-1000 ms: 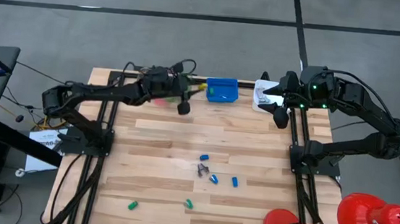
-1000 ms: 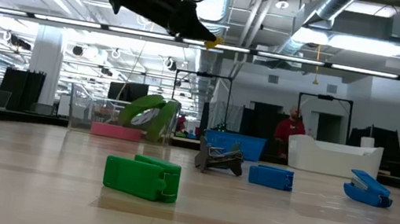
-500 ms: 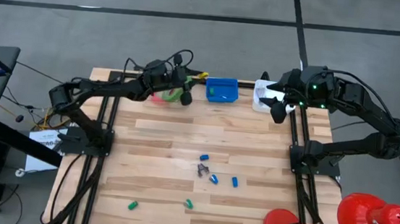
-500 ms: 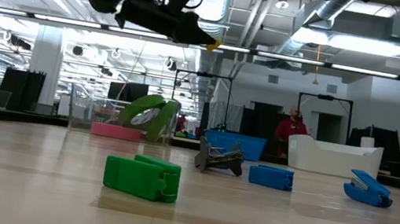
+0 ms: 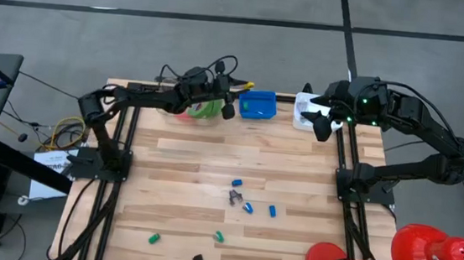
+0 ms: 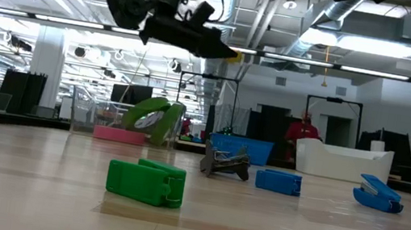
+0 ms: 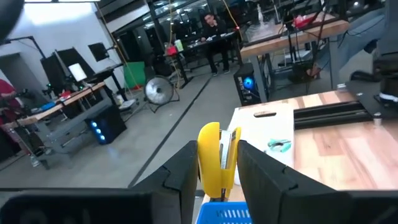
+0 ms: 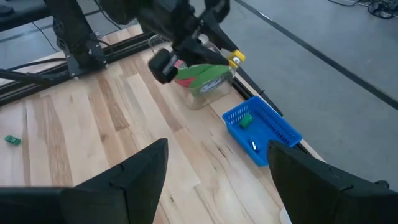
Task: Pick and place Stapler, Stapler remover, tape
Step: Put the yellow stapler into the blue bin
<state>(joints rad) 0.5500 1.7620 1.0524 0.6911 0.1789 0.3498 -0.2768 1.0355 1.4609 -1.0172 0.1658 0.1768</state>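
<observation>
Yellow stapler (image 7: 215, 154) in left gripper (image 7: 214, 163); two green tape rolls (image 6: 150, 115), one pink.

- No readable text, label, brand, number or sign shows in any view.
- Nothing legible on the table, arms or room beyond.

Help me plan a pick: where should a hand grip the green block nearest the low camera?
Probably from straight above, pinching the green block across its long sides at mid-length: it lies flat and low on the table, nothing touching it.
</observation>
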